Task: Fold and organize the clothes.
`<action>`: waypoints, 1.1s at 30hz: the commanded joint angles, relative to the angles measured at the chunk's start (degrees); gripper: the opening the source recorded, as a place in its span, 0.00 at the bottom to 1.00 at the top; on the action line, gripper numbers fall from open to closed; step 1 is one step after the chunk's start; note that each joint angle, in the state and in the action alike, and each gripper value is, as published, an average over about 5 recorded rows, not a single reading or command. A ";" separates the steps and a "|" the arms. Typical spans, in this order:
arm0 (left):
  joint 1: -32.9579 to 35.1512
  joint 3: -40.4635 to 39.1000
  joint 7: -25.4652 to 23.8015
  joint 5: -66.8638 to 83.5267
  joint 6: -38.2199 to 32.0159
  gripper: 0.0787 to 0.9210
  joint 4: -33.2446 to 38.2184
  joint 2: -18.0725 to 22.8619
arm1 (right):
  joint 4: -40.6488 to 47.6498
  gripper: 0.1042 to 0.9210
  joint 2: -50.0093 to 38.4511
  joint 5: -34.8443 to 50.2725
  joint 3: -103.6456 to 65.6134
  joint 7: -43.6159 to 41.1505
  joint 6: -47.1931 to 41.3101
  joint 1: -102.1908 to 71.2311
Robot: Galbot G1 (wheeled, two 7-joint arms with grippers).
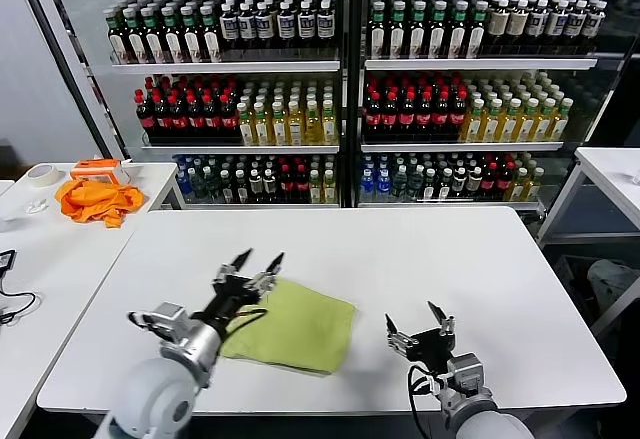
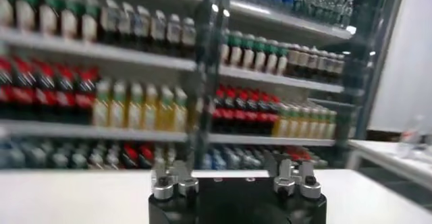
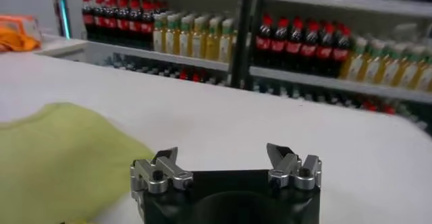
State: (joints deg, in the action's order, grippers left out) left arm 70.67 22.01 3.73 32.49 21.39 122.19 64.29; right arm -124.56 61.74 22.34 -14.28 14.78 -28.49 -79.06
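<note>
The lime-green T-shirt point(image 1: 295, 327) lies folded into a flat rectangle on the white table point(image 1: 440, 259), near the front left of centre. It also shows in the right wrist view point(image 3: 61, 158). Its white graphic is hidden. My left gripper point(image 1: 260, 261) is open and empty, raised well above the table and pointing up and away. My right gripper point(image 1: 415, 317) is open and empty, low over bare table to the right of the shirt.
A bright orange cloth point(image 1: 98, 200) and a tape roll point(image 1: 42, 174) lie on a side table at the far left. Shelves of bottles point(image 1: 340, 99) stand behind the table. Another white table point(image 1: 615, 174) stands at the right.
</note>
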 commanded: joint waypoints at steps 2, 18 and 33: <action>8.23 12.31 -5.90 -11.77 -8.09 0.81 -0.28 -3.68 | 3.17 0.88 3.20 16.92 11.23 0.92 -4.69 9.16; 6.32 11.72 -4.81 -10.42 -5.20 0.88 -1.59 -0.89 | 8.01 0.85 4.61 24.25 16.61 11.89 -4.80 10.13; 7.13 11.61 -4.07 -8.58 -3.11 0.88 -1.22 -0.99 | 9.85 0.33 6.53 22.13 16.77 12.81 -4.71 10.95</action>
State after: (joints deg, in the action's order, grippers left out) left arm 77.50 33.19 -0.43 23.36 17.39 120.98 63.32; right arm -116.18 67.36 44.35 1.49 25.83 -32.86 -68.72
